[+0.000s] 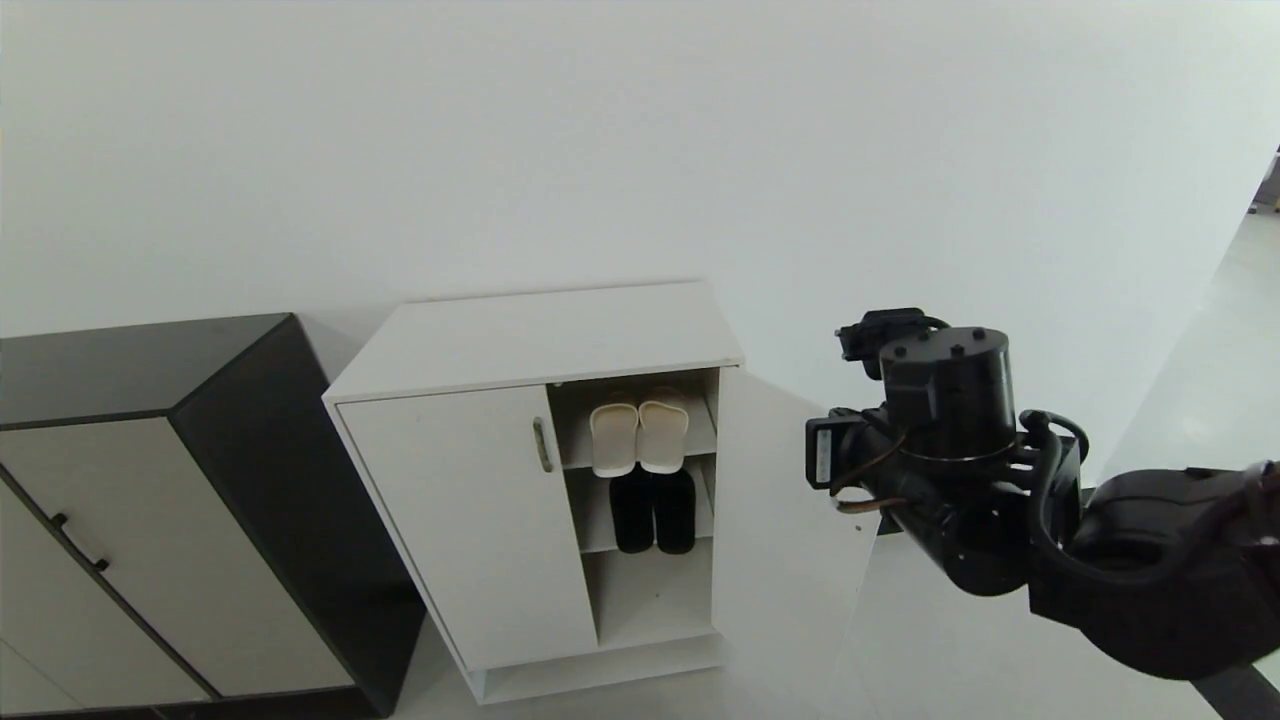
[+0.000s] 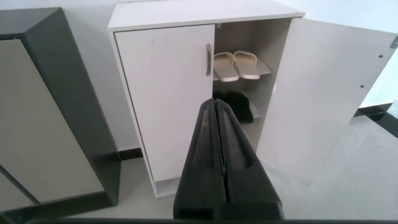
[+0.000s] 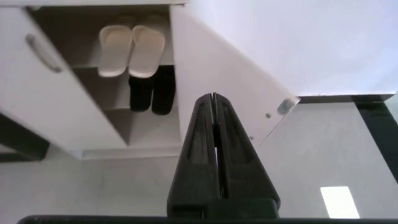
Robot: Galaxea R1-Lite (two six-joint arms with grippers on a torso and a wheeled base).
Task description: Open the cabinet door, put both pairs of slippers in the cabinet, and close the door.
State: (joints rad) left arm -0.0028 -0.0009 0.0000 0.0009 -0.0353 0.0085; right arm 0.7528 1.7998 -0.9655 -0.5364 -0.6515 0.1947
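Observation:
The white cabinet stands against the wall with its right door swung open and its left door closed. A white pair of slippers lies on the upper shelf, and a black pair on the shelf below. My right arm hangs beside the outer edge of the open door. My right gripper is shut and holds nothing, in front of the door. My left gripper is shut and holds nothing too, a way back from the cabinet front and level with the black slippers.
A larger dark cabinet with pale doors stands close to the left of the white one. The lowest compartment holds nothing. Pale floor lies open to the right of the door.

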